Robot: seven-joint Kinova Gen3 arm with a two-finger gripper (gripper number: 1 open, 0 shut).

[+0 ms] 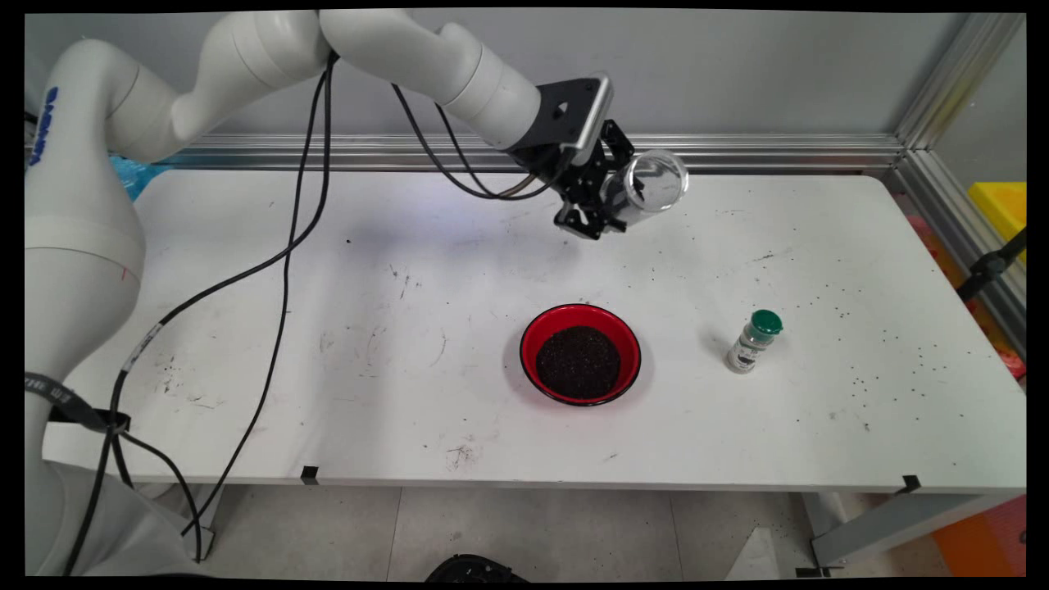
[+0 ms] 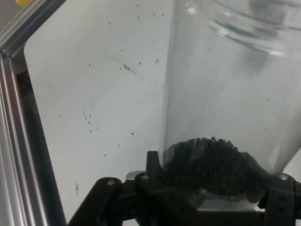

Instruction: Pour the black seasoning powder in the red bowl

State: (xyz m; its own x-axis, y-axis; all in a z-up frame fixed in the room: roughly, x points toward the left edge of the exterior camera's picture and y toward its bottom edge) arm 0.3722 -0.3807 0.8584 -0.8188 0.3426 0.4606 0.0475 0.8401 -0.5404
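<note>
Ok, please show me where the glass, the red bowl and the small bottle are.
glass [image 1: 647, 187], main view, on its clear wall near the mouth
red bowl [image 1: 627, 332], main view, on its red rim
bottle [image 1: 766, 321], main view, on its green cap

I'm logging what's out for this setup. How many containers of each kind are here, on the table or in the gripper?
Clear glass cup with some dark grains, tilted, held in the black two-finger gripper: 1
Red bowl of dark grains: 1
Small green-capped shaker bottle: 1
Total: 3
</note>
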